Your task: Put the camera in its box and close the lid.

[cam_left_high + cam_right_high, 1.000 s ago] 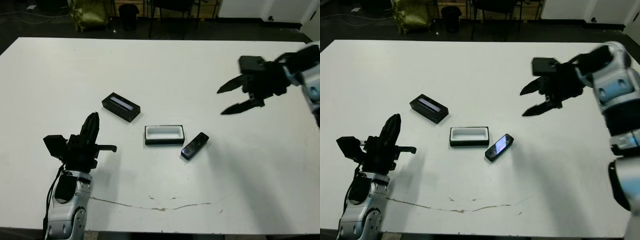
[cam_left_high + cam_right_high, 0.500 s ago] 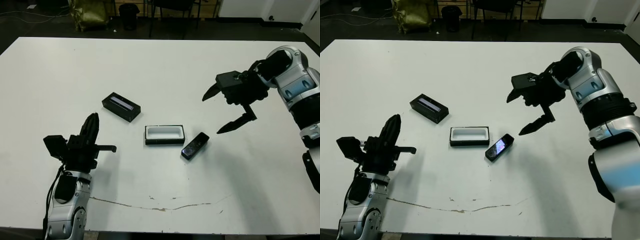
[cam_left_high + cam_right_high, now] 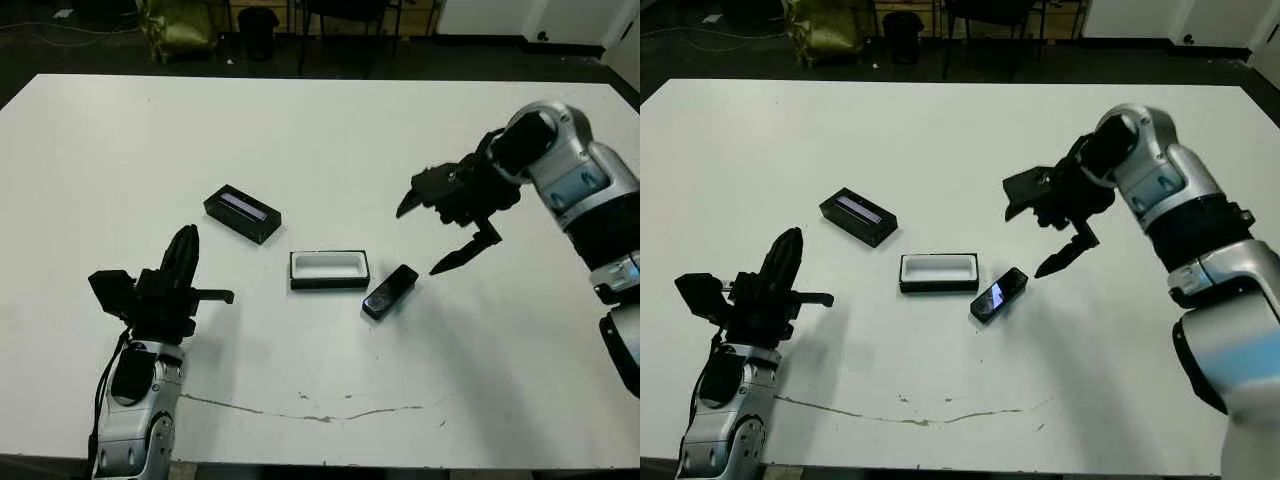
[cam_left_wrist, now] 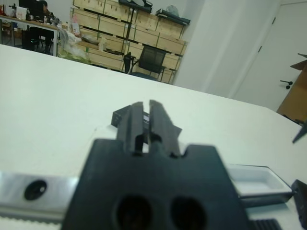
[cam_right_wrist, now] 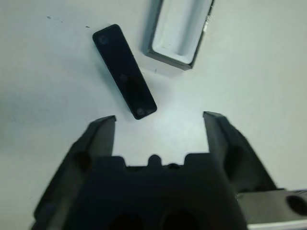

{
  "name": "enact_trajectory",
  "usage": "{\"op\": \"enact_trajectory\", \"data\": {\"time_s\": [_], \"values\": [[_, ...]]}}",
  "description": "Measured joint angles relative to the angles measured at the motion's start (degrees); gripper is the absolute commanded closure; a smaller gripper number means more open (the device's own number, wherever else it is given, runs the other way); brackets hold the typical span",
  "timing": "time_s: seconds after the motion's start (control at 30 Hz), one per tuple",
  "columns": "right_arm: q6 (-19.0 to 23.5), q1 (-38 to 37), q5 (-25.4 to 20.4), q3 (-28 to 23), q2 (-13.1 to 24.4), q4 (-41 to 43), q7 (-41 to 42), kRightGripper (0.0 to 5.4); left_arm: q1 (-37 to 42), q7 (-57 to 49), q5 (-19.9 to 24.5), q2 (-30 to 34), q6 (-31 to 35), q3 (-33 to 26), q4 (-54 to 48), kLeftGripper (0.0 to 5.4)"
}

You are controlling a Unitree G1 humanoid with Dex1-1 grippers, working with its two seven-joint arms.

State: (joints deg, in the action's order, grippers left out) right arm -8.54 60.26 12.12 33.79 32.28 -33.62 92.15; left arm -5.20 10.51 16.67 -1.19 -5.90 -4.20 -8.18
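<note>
Camera [image 3: 390, 291] first: the slim black bar lies flat on the white table [image 3: 320, 130], tilted, just beside the right end of its box [image 3: 329, 270] — close to it, at about four o'clock from the tray, though whether the two touch cannot be told. The box sits open near the table's middle, white lining up. At about ten o'clock from the box, a little apart, rests the lid [image 3: 241, 213], its pale grey strip facing up. The right gripper [image 3: 435, 235] hangs above the table at about two o'clock from the camera, its two black fingers spread wide with nothing between them; the right wrist view looks down past them onto camera and box. The left gripper [image 3: 184, 250] waits near the table's front left, well apart from all three pieces — fingers pressed together, empty.
</note>
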Motion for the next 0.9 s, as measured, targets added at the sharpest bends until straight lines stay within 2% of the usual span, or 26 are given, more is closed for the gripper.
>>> {"op": "enact_trajectory", "data": {"time_s": [0.2,0.53,0.63,0.7,0.9], "values": [[0.18,-0.17,-0.19,3.46,-0.27,0.49,0.02,3.19,0.05,-0.64,-0.38,-0.07,0.24,0.42,-0.41,5.4],[-0.13,-1.07,-0.99,4.75,-1.14,0.79,0.02,5.38,0.04,-1.39,-0.59,-0.13,1.48,0.48,-1.34,5.4],[-1.72,-1.07,-1.35,4.77,-1.13,0.69,0.02,5.38,0.04,-1.35,-0.55,-0.13,1.73,0.47,-1.41,5.4],[-1.28,-1.04,-1.45,4.9,-1.15,-0.09,0.02,5.15,0.04,-1.3,-0.56,-0.13,1.72,0.45,-1.41,5.4],[0.21,-0.84,-1.42,5.8,-1.14,-1.08,0.02,3.92,0.05,-1.18,0.04,-0.18,1.91,0.46,-1.41,5.4]]}}
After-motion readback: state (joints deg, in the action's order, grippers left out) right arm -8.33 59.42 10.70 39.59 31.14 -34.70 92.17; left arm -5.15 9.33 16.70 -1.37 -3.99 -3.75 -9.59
